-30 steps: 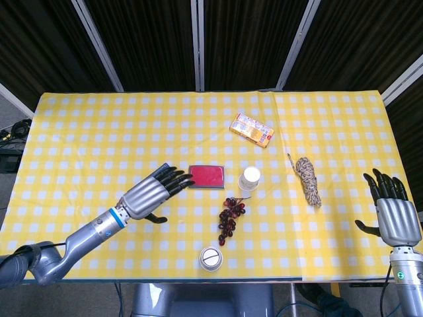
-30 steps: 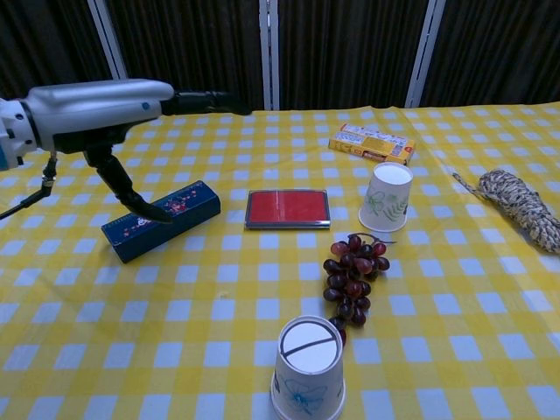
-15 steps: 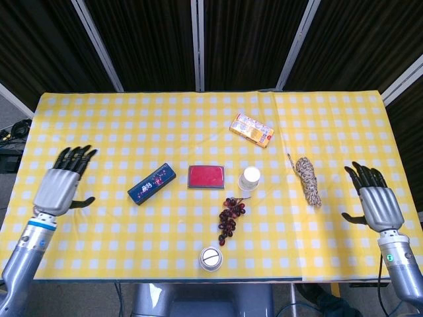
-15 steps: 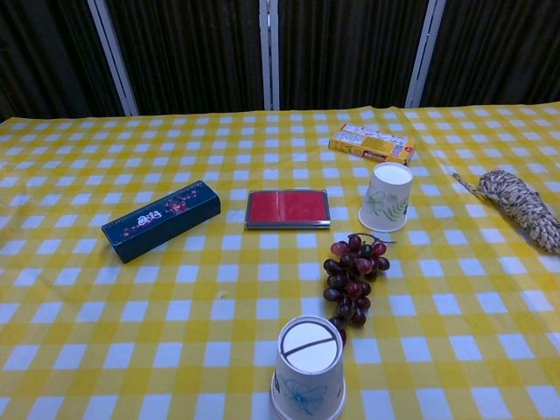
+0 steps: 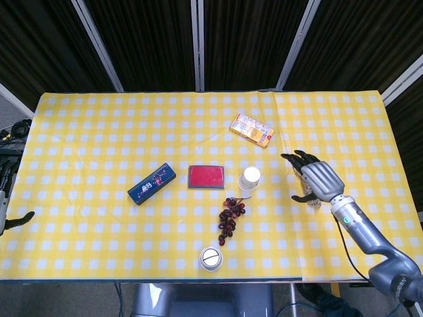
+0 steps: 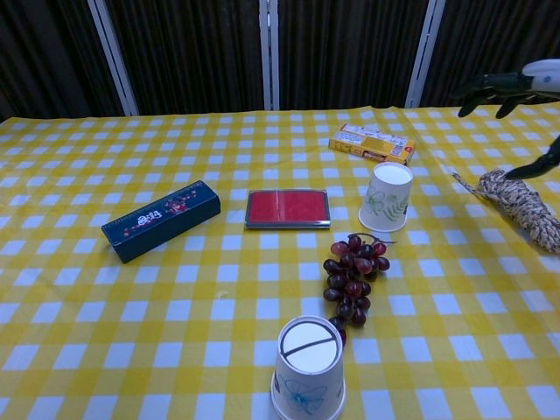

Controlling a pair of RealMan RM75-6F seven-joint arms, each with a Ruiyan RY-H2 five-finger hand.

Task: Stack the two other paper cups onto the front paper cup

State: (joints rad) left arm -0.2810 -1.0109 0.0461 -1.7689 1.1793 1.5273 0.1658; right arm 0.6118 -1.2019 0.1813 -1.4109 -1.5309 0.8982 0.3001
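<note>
The front paper cup (image 5: pixel 210 258) (image 6: pixel 307 367) stands upside down near the table's front edge. A second paper cup (image 5: pixel 250 178) (image 6: pixel 387 197) stands mid-table, right of the red case. No third cup shows apart from these. My right hand (image 5: pixel 316 179) (image 6: pixel 516 86) hovers over the rope to the right of the second cup, fingers spread, holding nothing. My left hand (image 5: pixel 5 198) is only partly in view at the left edge of the head view, off the table, thumb apart from the fingers and nothing in it.
A bunch of grapes (image 5: pixel 229 214) (image 6: pixel 353 278) lies between the two cups. A red case (image 5: pixel 206 176) (image 6: pixel 287 209), a dark blue box (image 5: pixel 151 183) (image 6: pixel 161 219), an orange biscuit box (image 5: pixel 252 129) (image 6: pixel 372 143) and a coiled rope (image 6: pixel 516 201) lie around.
My left arm has pulled back from over the blue box to the left table edge. My right hand has swung in from the right edge to above the rope.
</note>
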